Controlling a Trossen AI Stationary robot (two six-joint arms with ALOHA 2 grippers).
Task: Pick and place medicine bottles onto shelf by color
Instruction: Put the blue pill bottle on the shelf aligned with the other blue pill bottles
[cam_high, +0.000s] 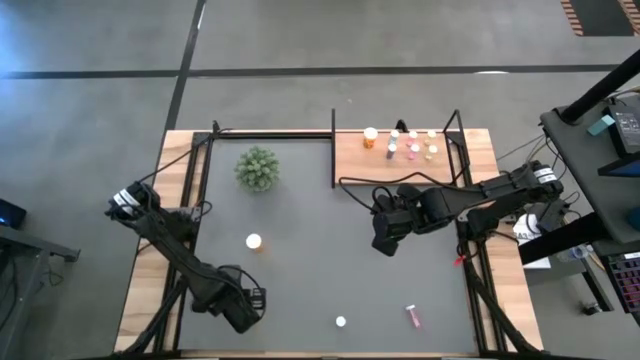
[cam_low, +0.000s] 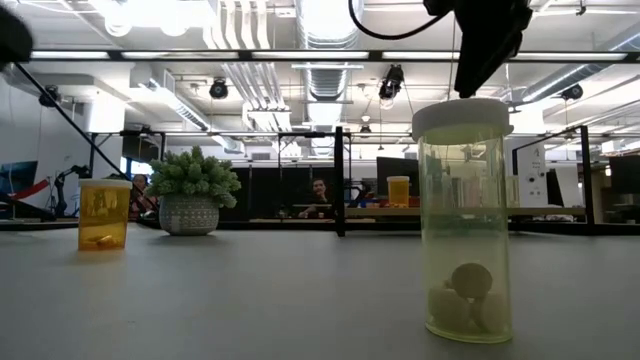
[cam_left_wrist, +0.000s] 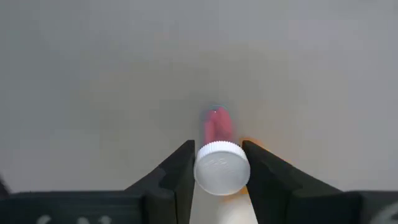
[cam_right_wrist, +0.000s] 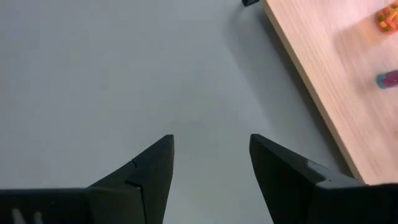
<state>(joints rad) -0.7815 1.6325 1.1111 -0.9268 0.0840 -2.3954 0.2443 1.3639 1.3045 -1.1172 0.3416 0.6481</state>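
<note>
Pink vial (cam_left_wrist: 217, 127), white cap toward camera, pinched by left gripper (cam_left_wrist: 217, 165) – lower left of high view. Light, stiff, slippery; grip on cap. Low view: yellow-green bottle (cam_low: 463, 222) stands right of centre. Right wrist: right gripper (cam_right_wrist: 211, 163) spread, empty, beside shelf (cam_right_wrist: 323, 81).

A robotics lab in an open industrial hall

We see exposed ducts (cam_low: 245, 85) and strip lights under a high ceiling, a bare concrete floor (cam_high: 300, 40) with taped lines around the table (cam_high: 300, 290), a side bench with electronics (cam_high: 625, 125), and a person (cam_low: 318, 192) seated at a far desk among black frames and monitors.
</note>
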